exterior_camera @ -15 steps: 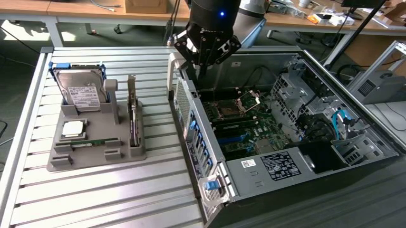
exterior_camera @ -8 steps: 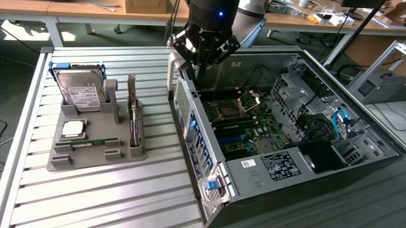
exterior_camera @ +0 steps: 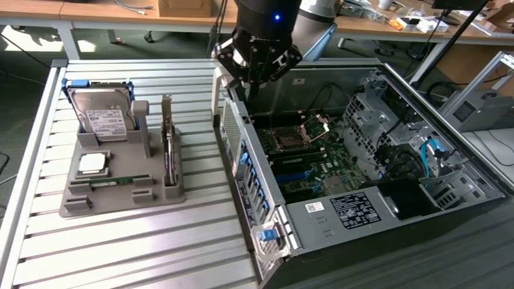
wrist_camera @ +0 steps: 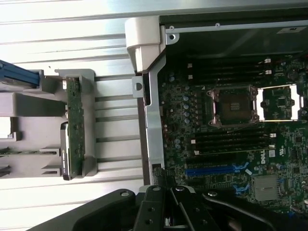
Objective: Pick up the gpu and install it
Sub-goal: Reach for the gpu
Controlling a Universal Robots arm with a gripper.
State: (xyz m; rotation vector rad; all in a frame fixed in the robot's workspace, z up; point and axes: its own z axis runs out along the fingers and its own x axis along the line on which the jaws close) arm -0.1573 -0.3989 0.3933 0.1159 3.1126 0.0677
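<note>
Hovering above the open grey metal computer case (exterior_camera: 241, 158) at its wall nearest the holder, the black gripper (exterior_camera: 250, 95) is grasping nothing, jaws seemingly clenched together; the thin dark gpu card (exterior_camera: 168, 144) is standing on edge in the grey plastic parts holder (exterior_camera: 120, 200), well apart from it.

Bright even light; glare on aluminium table (exterior_camera: 129, 241); computer case (exterior_camera: 241, 141) interior dim.
</note>
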